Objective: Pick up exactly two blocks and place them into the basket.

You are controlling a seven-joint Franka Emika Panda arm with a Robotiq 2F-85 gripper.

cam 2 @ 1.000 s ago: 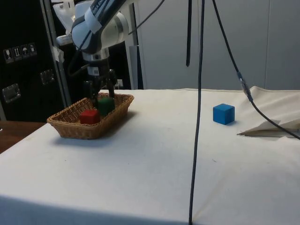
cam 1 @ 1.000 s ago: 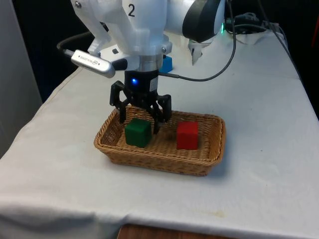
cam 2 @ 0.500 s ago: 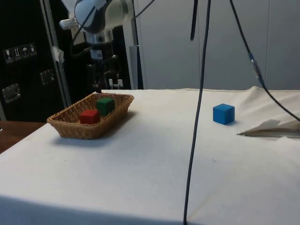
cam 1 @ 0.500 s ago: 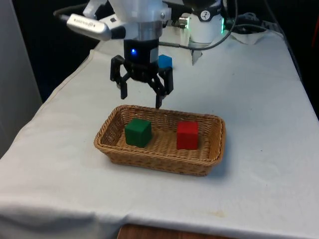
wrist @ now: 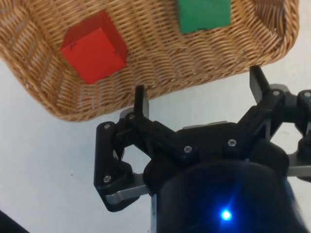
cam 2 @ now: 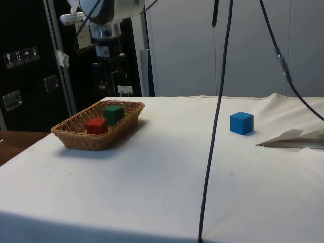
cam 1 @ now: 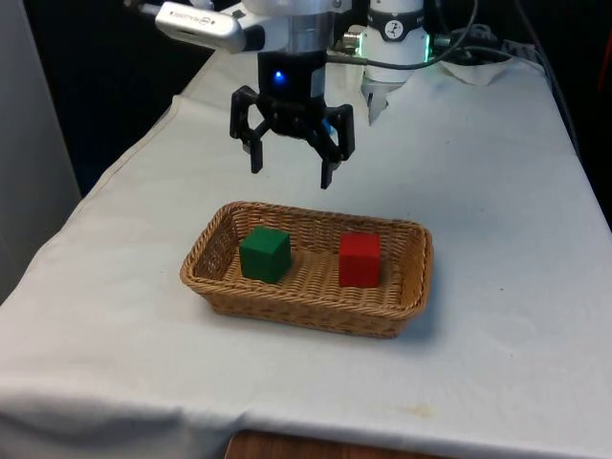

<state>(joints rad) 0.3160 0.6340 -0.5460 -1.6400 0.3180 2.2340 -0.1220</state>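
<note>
In the front view, the gripper (cam 1: 292,172) hangs in the air above the far edge of the basket (cam 1: 397,311). Its fingers are spread wide and hold nothing. The green block (cam 1: 264,254) and the red block (cam 1: 360,259) sit inside the basket, a little apart.

In the side view, the basket (cam 2: 76,139) stands on the white cloth (cam 2: 167,197) with the red block (cam 2: 95,125) and the green block (cam 2: 114,114) in it. A blue block (cam 2: 241,123) rests on the cloth, well apart from the basket.

In the wrist view, the spread fingers (wrist: 140,100) sit just outside the basket (wrist: 160,73). The red block (wrist: 95,47) and green block (wrist: 203,14) lie inside it.
</note>
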